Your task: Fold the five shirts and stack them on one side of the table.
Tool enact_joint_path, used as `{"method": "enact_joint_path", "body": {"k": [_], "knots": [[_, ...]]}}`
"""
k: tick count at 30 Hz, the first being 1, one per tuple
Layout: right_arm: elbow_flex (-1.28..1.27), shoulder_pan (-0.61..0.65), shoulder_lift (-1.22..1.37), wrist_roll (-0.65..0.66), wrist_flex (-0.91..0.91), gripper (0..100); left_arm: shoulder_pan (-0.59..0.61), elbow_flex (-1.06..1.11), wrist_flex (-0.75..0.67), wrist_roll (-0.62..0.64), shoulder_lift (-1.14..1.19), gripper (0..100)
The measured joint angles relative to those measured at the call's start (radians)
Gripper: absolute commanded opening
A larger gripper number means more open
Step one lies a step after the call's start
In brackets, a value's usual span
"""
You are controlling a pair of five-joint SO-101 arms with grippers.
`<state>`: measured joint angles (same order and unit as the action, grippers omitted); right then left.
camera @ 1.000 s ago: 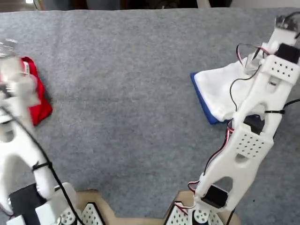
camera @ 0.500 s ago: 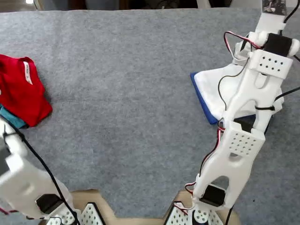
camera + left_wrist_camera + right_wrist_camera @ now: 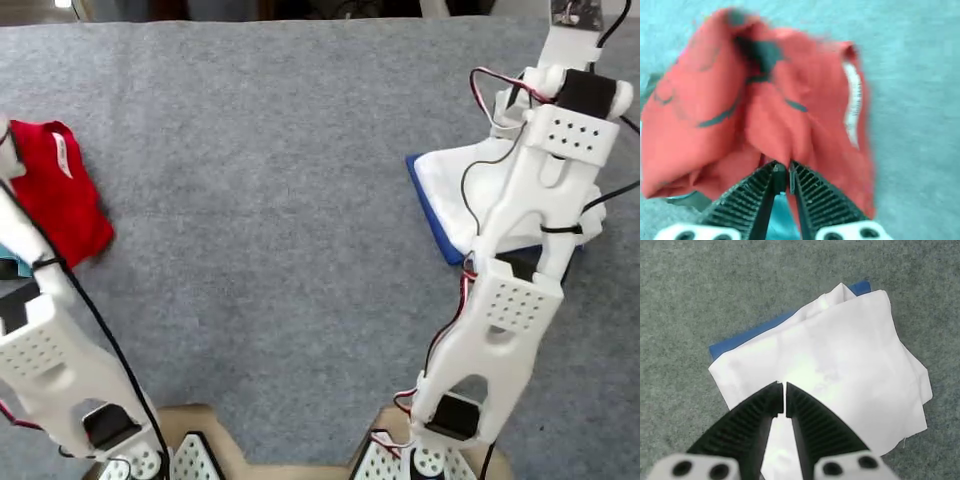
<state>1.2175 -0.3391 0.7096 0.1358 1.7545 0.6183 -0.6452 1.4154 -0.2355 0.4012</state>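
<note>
A crumpled red shirt (image 3: 65, 195) lies at the table's left edge, with a strip of teal shirt (image 3: 14, 266) showing beside it. My left gripper (image 3: 783, 170) is shut, and its tips pinch a fold of the red shirt (image 3: 755, 110). Teal cloth (image 3: 776, 220) shows under the fingers. At the right, a folded white shirt (image 3: 455, 180) rests on a folded blue shirt (image 3: 428, 215). My right gripper (image 3: 781, 389) is shut above the white shirt (image 3: 840, 360). The blue shirt (image 3: 747, 334) sticks out along one side.
Grey felt (image 3: 260, 200) covers the table. The left arm (image 3: 40, 340) stands along the left edge. The right arm (image 3: 520, 290) stretches from the front edge over the right stack. A wooden base plate (image 3: 240, 455) carries both arm mounts at the front.
The left arm swung off the red shirt toward the front left corner, then came back up along the table's left edge. The right arm lifted slightly farther back over the white shirt.
</note>
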Motion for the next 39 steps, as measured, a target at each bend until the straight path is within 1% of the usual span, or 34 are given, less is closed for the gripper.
{"method": "enact_joint_path", "body": {"k": [6,13,18,20,22,24,26,29,32,35,37,39], "knots": [[0.000,0.000,0.000,0.000,0.000,1.8,-0.181,-0.048,0.178,0.006,-0.146,3],[0.000,0.000,0.000,0.000,0.000,1.8,-0.451,0.058,0.247,0.006,-0.370,3],[0.000,0.000,0.000,0.000,0.000,1.8,-0.721,0.222,0.250,0.008,-0.580,3],[0.000,0.000,0.000,0.000,0.000,1.8,-0.847,0.302,0.250,0.008,-0.669,3],[0.000,0.000,0.000,0.000,0.000,1.8,-0.979,0.390,0.250,-0.023,-0.749,4],[0.000,0.000,0.000,0.000,0.000,1.8,-1.097,0.483,0.250,-0.041,-0.806,8],[0.000,0.000,0.000,0.000,0.000,1.8,-1.174,0.586,0.238,-0.041,-0.844,13],[0.000,0.000,0.000,0.038,0.000,1.8,-1.204,0.747,0.222,-0.043,-0.890,15],[0.000,0.000,0.000,0.084,0.000,1.8,-1.223,0.839,0.236,-0.054,-0.977,15],[0.000,0.003,0.000,0.120,0.000,1.9,-1.220,0.858,0.281,-0.058,-1.112,15],[0.000,0.018,0.000,0.137,0.000,2.6,-1.220,0.862,0.313,-0.091,-1.220,15],[0.000,0.049,0.000,0.138,0.000,6.4,-1.185,0.862,0.328,-0.114,-1.330,15]]}}
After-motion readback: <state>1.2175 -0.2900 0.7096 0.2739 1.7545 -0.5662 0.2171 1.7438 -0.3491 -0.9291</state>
